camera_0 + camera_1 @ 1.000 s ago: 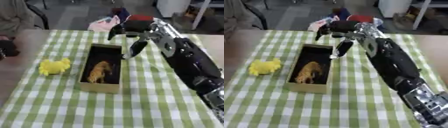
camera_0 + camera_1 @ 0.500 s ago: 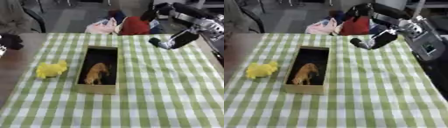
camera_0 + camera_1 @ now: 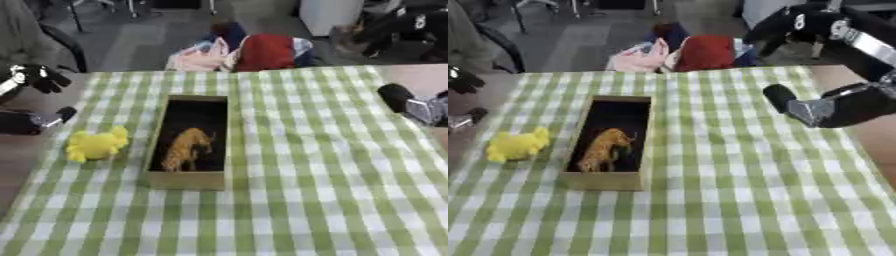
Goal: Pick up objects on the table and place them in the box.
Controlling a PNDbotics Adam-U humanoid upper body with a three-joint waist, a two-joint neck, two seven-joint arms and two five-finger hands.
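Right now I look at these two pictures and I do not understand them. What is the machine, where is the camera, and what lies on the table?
Both pictures come from a stereo camera in a humanoid robot's head, looking down at its table, which has a green checked cloth. The black shapes are its hands: the right hand is raised at the upper right, the left hand shows at the left edge. Neither holds anything that I can see. An open cardboard box stands in the middle with an orange-brown toy animal inside. A yellow soft toy lies on the cloth beside the box, not yet put in.
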